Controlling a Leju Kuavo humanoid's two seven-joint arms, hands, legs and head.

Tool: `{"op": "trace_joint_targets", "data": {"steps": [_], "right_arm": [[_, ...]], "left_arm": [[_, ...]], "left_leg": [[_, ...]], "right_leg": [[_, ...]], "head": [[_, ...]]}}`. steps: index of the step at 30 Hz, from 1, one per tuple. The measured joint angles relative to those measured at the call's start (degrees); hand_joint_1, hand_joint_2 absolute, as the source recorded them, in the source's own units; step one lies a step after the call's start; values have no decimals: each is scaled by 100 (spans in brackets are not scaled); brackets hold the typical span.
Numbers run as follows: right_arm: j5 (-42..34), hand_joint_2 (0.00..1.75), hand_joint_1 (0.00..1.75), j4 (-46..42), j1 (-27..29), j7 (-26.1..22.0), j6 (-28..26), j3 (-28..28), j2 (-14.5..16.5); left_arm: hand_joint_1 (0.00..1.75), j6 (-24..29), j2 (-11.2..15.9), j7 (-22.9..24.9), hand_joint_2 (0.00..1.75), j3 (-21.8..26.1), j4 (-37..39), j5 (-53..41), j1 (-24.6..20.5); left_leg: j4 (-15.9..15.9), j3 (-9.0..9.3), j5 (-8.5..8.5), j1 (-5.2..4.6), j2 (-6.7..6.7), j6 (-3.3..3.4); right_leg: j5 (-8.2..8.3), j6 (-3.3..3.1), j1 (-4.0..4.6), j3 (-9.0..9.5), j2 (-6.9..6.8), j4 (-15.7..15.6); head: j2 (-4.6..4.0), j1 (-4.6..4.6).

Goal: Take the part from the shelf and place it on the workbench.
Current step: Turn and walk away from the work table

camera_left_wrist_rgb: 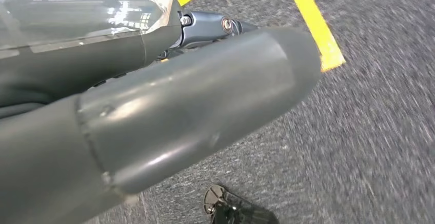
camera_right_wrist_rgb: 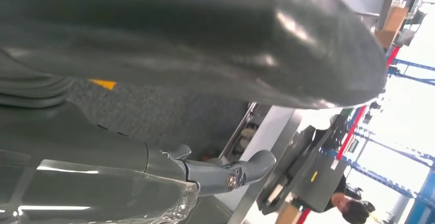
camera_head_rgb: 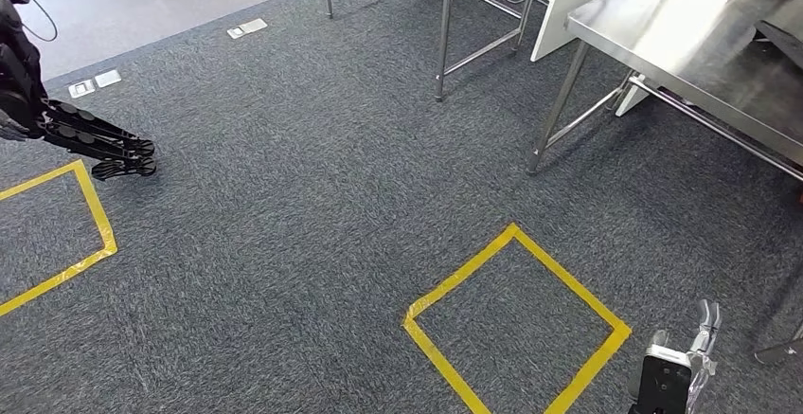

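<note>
My left hand (camera_head_rgb: 102,143) is out of the head view, with nothing in it. The left wrist view shows its thick grey thumb (camera_left_wrist_rgb: 195,106) and one straight finger (camera_left_wrist_rgb: 210,26) above the floor, also holding nothing. My right hand (camera_head_rgb: 684,365) is low at the bottom right, fingers pointing up and apart, empty. In the right wrist view its thumb (camera_right_wrist_rgb: 215,34) and a finger (camera_right_wrist_rgb: 231,172) are spread. The steel workbench (camera_head_rgb: 682,26) stands at the upper right, ahead of my right hand.
Grey carpet carries a yellow tape square (camera_head_rgb: 516,324) in front of me and another (camera_head_rgb: 66,234) at the left. A second steel-legged table frame (camera_head_rgb: 443,26) stands at the top middle. A person (camera_right_wrist_rgb: 354,209) is far off past the bench.
</note>
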Motion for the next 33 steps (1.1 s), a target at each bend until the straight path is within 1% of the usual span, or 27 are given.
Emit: {"op": "trace_joint_targets", "data": {"steps": [1,2,3,4,5,6,7,8,9,10,11,12,13,15,17,19,21,22,23,24,26,27,28,29,31,32,33], "right_arm": [[15,0,0,0,-7,4,-3,1,4],[29,0,0,1,-7,8,-10,2,5],[41,0,0,4,-1,13,-20,-1,1],[50,0,0,7,9,17,-31,-5,-4],[58,0,0,10,23,21,-41,-10,-11],[66,0,0,12,39,26,-50,-15,-17],[75,0,0,12,54,29,-56,-21,-20],[83,0,0,12,65,34,-62,-29,-25],[86,0,0,12,72,38,-66,-40,-31],[87,0,0,13,74,39,-67,-51,-38],[85,0,0,13,77,40,-69,-58,-46],[84,0,0,14,84,40,-70,-63,-51],[83,0,0,14,90,40,-70,-67,-55],[88,0,0,15,92,40,-72,-74,-54],[114,0,0,22,79,59,-78,-78,-49],[138,0,0,75,70,138,-87,-100,-49],[149,0,0,328,-8,280,-110,-196,-58],[176,0,0,580,-106,359,-134,-288,-66],[276,0,0,932,-234,441,-175,-430,-77],[463,0,0,1350,-395,512,-219,-617,-88],[952,0,0,2367,-734,550,-268,-1175,-119],[1112,0,0,2881,-884,490,-271,-1492,-138],[1184,0,0,3366,-1007,391,-268,-1796,-162],[1184,0,0,3770,-1103,290,-266,-2050,-180],[1173,0,0,4370,-1273,167,-267,-2398,-199],[1175,0,0,4607,-1352,146,-268,-2519,-194],[1178,0,0,4811,-1419,135,-270,-2617,-187]], "left_arm": [[0,-1,0,-8,0,13,1,30,0],[0,1,1,-15,0,22,1,49,-5],[0,3,2,-20,0,31,1,66,-12],[0,7,4,-27,0,41,1,85,-20],[0,12,2,-38,0,58,1,105,-22],[0,16,-1,-54,0,84,1,131,-21],[0,19,-5,-76,0,111,1,158,-18],[0,21,-11,-99,0,135,1,185,-15],[0,22,-15,-121,0,154,1,210,-14],[0,25,-19,-138,0,163,1,227,-14],[0,28,-20,-150,0,169,1,239,-15],[0,33,-21,-159,0,179,1,244,-15],[0,38,-20,-163,0,192,1,246,-14],[0,48,-18,-168,0,233,1,251,0],[0,51,-22,-167,0,261,3,252,12],[0,52,-28,-166,0,265,5,249,-3],[0,53,-31,-163,0,267,7,222,-19],[0,56,-33,-158,0,267,7,191,-18],[0,69,-36,-144,0,264,8,140,-14],[0,93,-38,-125,0,256,9,71,-10],[0,181,-38,-59,0,198,10,-126,-14],[0,226,-39,-24,0,156,10,-227,-21],[0,265,-43,9,0,113,11,-309,-26],[0,292,-47,33,0,78,13,-364,-28],[0,322,-51,56,0,38,14,-401,-14],[0,332,-52,61,0,19,15,-407,-7],[0,338,-53,64,0,1,15,-411,-8]], "left_leg": [[-18,-3,24,4,-63,46],[-37,-4,53,15,-121,91],[-45,-12,73,24,-183,124],[-44,-28,85,21,-251,145],[-43,-41,93,17,-323,156],[-41,-49,98,14,-402,161],[-38,-50,102,12,-482,161],[-36,-46,106,12,-563,155],[-32,-40,110,14,-642,147],[-25,-38,115,8,-712,131],[-13,-44,117,-2,-776,112],[-5,-56,121,-10,-829,86],[-1,-73,128,-14,-876,54],[12,-112,135,5,-922,-12],[120,-173,56,6,-782,-55],[564,-374,-228,7,-518,-87],[1319,-723,-587,29,-358,-127],[1594,-847,-673,42,-324,-142],[1693,-885,-665,54,-301,-151],[1546,-800,-551,65,-273,-154],[764,-382,-219,72,-111,-142],[395,-189,-94,63,-29,-127],[164,-69,-31,49,25,-105],[77,-34,-24,27,34,-79],[67,-50,-1,2,-75,-9],[44,-48,17,3,-122,33],[18,-44,40,12,-165,79]], "right_leg": [[-65,18,-11,-35,96,89],[-184,21,-25,-121,244,292],[-354,7,-45,-280,423,626],[-537,-15,-47,-474,550,1043],[-678,-22,-51,-664,609,1440],[-744,-6,-51,-793,634,1697],[-705,33,-51,-808,648,1721],[-576,84,-56,-706,666,1499],[-393,135,-70,-519,723,1096],[-223,171,-87,-325,834,659],[-95,177,-105,-183,921,317],[-26,161,-112,-108,984,117],[-6,128,-105,-83,997,54],[27,43,-107,-64,882,46],[60,-28,-134,-46,791,27],[61,-72,-126,-46,698,21],[50,-97,-95,-50,564,21],[46,-102,-84,-52,495,21],[43,-104,-78,-53,430,22],[38,-107,-77,-51,366,22],[22,-98,-75,-28,236,23],[6,-80,-58,-19,170,24],[-8,-53,-39,-8,115,24],[-19,-25,-21,0,64,22],[-33,31,-8,10,-3,17],[-64,54,-20,0,49,51],[-140,64,-34,-50,164,166]], "head": [[0,3],[0,6],[0,12],[0,18],[0,19],[0,20],[0,21],[0,21],[0,23],[0,25],[0,23],[0,21],[0,17],[0,10],[0,2],[0,-28],[0,-51],[0,-49],[0,-51],[0,-50],[0,-52],[0,-48],[0,-42],[0,-32],[0,-25],[0,-20],[0,-15]]}}
